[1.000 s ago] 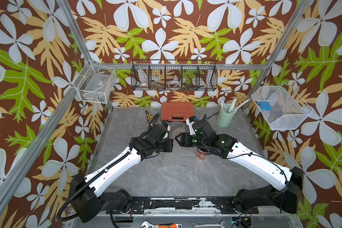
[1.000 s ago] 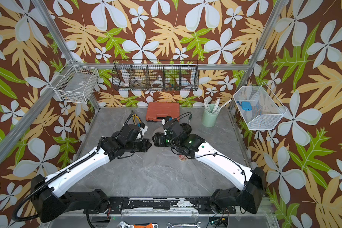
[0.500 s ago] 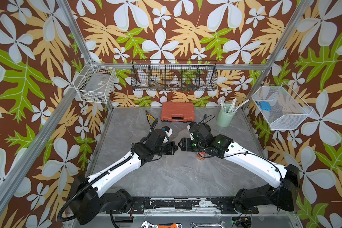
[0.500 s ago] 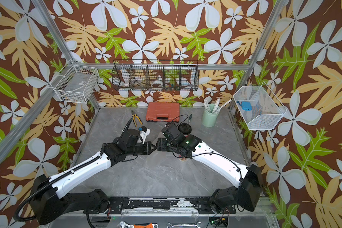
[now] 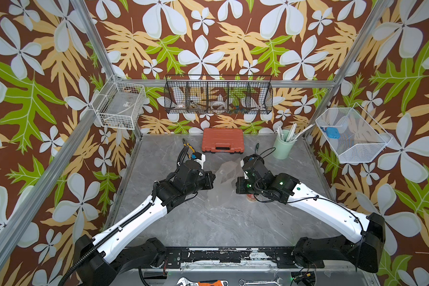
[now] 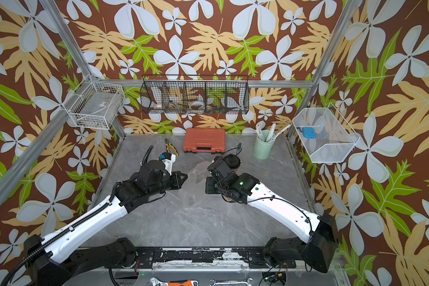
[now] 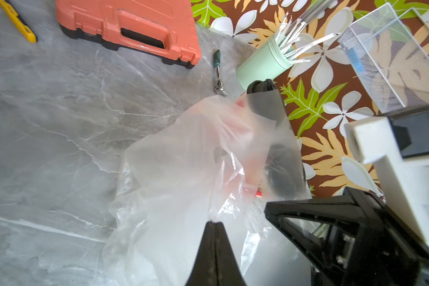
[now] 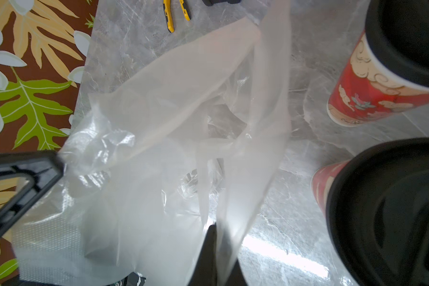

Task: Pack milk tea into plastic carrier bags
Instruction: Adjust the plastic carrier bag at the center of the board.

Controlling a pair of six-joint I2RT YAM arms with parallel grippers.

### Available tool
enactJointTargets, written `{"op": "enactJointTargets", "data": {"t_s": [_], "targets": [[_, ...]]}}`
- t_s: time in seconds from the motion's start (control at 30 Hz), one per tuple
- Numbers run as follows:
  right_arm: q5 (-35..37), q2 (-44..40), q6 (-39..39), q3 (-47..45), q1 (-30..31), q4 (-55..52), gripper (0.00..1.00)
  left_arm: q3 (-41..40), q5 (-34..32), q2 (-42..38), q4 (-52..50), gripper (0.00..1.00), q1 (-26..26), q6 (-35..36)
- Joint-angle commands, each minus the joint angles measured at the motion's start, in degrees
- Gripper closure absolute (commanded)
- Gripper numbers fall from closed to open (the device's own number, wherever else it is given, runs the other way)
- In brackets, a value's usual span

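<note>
A clear plastic carrier bag (image 5: 224, 173) hangs crumpled between my two arms at mid-table. My left gripper (image 7: 214, 222) is shut on a pinch of its film. My right gripper (image 8: 216, 226) is shut on a loose strip of the same bag (image 8: 174, 104). Two milk tea cups stand by my right arm: one red-and-cream cup (image 8: 372, 81) farther out, and a second cup (image 8: 325, 188) with its black lid (image 8: 394, 210) close to the wrist. In a top view one black-lidded cup (image 6: 232, 161) shows behind the right wrist, and the other's base (image 5: 250, 197) peeks out under the arm.
An orange tool case (image 5: 223, 143) lies at the back, with yellow pliers (image 5: 186, 147) to its left. A pale green cup of straws (image 5: 282, 146) stands at the back right. Wire baskets (image 5: 218, 95) hang on the walls. Wrenches (image 5: 259, 281) lie along the front edge.
My right gripper has shut on the bag and drawn back to the right, so the bag now spans the gap. The left gripper stays shut on it.
</note>
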Motion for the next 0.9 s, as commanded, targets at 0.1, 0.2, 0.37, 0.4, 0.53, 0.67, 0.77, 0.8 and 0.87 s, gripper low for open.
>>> {"op": "enactJointTargets", "data": {"t_s": [0.1, 0.2, 0.37, 0.4, 0.53, 0.67, 0.77, 0.8, 0.87], "targets": [[1.08, 0.17, -1.47, 2.27, 0.10, 1.16, 1.00, 1.67, -8.43, -1.12, -7.68, 1.00, 0.04, 0.17], [-0.97, 0.87, -2.87, 3.45, 0.04, 2.17, 1.00, 2.89, -10.05, -1.54, -11.08, 0.90, 0.13, 1.91], [-7.99, 5.20, -5.04, 6.52, 0.13, 3.44, 1.00, 4.13, -7.64, -2.10, -12.81, 0.74, 0.13, 5.26], [-8.53, 5.99, -5.39, 7.18, 0.18, 3.09, 1.00, 4.17, -7.12, -2.07, -12.81, 0.70, 0.13, 5.70], [-9.31, 7.84, -6.53, 8.88, 0.53, 2.44, 1.00, 6.48, -4.76, -0.49, -14.15, 0.47, 0.22, 8.01], [-9.82, 8.53, -7.02, 9.73, 0.55, 2.25, 1.00, 12.08, -1.07, 2.83, -16.67, 0.38, 0.22, 11.45], [-9.81, 8.49, -7.16, 9.72, 0.59, 2.18, 1.00, 15.83, 2.54, 4.99, -18.22, 0.32, 0.22, 15.27], [-9.78, 8.43, -7.18, 9.66, 0.55, 2.18, 1.00, 16.86, 3.00, 5.86, -19.11, 0.30, 0.22, 16.53], [-9.72, 8.06, -7.22, 9.56, 0.56, 2.24, 1.00, 19.42, 3.28, 8.55, -22.24, 0.28, 0.22, 20.46]]}}
